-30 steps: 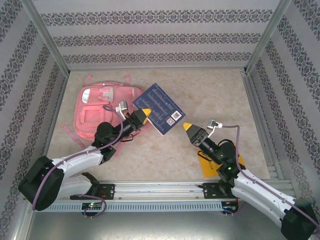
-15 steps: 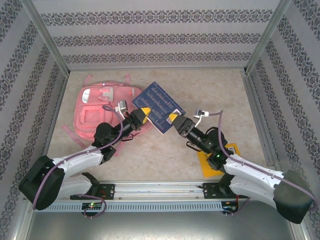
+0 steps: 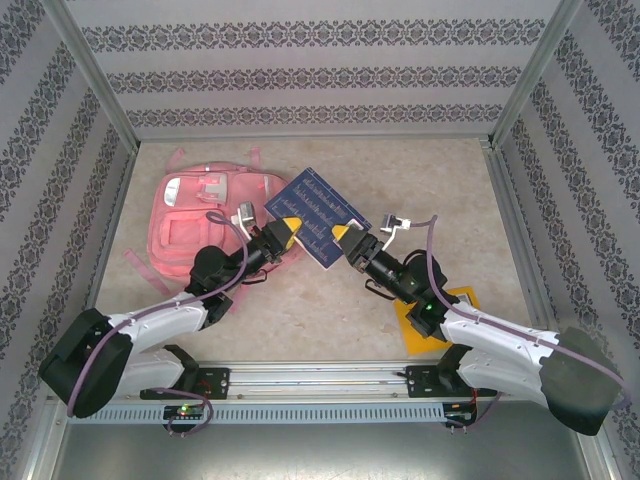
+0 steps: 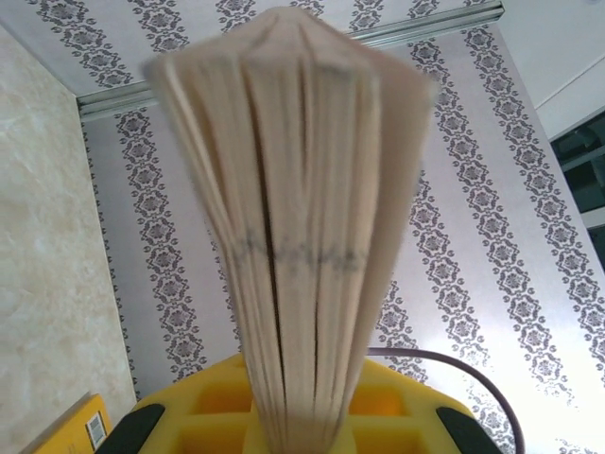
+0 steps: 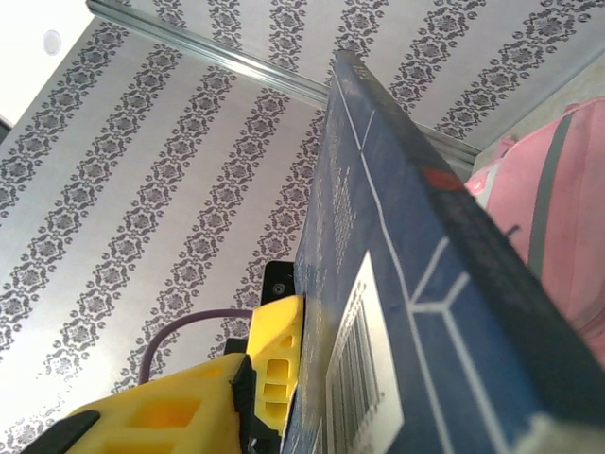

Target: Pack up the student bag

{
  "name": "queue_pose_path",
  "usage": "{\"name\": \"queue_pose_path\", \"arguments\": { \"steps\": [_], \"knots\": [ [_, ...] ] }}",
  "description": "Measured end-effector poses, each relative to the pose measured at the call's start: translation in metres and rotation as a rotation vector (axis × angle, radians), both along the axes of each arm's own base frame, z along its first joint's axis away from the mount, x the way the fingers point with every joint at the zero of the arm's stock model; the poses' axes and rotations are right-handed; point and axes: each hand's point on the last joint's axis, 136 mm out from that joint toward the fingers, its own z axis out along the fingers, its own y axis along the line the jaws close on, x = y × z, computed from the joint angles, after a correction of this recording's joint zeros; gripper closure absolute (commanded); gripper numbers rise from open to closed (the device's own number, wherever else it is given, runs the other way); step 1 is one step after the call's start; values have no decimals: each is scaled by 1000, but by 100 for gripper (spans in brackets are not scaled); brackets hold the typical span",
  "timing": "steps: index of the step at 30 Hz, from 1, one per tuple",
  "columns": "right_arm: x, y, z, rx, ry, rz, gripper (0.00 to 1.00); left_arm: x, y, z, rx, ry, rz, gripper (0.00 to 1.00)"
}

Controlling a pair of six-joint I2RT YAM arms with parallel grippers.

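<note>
This was a robotics lab test cell, not a lived-in room. A small bench (image 3: pixel 440 190) with a marble-look top was boxed in on three sides by flat panels (image 3: pixel 320 75) papered in striped damask. Bare aluminium posts (image 3: pixel 92 75) framed the panels, and a cabled left arm (image 3: pixel 150 325) and right arm (image 3: pixel 500 345) were bolted to a slotted metal rail (image 3: pixel 320 378) along the near edge.

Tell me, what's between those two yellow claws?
A dark blue book, held by the left gripper, the right gripper at its edge, in the top view.
</note>
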Motion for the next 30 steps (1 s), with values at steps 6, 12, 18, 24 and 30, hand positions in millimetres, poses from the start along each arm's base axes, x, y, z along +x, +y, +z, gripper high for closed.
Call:
{"name": "queue_pose_path", "arguments": {
  "steps": [6,12,18,24,30],
  "knots": [
    [5,0,-8,-17,22,-20,67,2,-2,-6,11,14,-2,100],
    [9,3,-21,-35,58,-23,86,4,-3,-15,22,31,-3,100],
    [10,2,-22,-44,64,-33,100,4,-3,-21,33,44,-3,87],
    [3,-27,-32,-131,75,-129,100,5,3,-47,152,109,8,65],
    [1,-73,-67,-270,121,-271,100,26,17,-52,517,168,100,61]
  ]
}}
